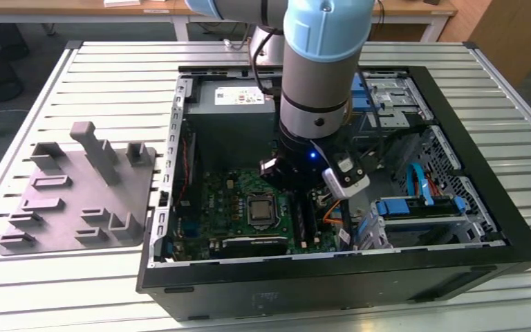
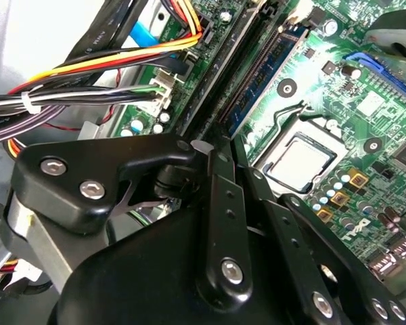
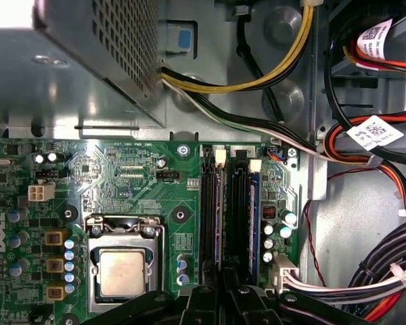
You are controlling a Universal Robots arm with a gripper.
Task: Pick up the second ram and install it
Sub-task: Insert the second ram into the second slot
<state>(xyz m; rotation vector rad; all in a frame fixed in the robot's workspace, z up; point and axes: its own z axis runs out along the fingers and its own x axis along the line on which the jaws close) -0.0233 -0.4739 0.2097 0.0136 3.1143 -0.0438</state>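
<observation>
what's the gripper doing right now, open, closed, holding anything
Gripper: low inside the computer case, over the memory sockets of the green board; it is shut, but whether it is holding anything thin cannot be told.

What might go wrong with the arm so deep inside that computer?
The gripper hangs right over the memory sockets; slightly off line, it might press on a socket wall. The bare processor lies beside them and may get knocked. The cable bundle on the other side might snag the arm.
</observation>
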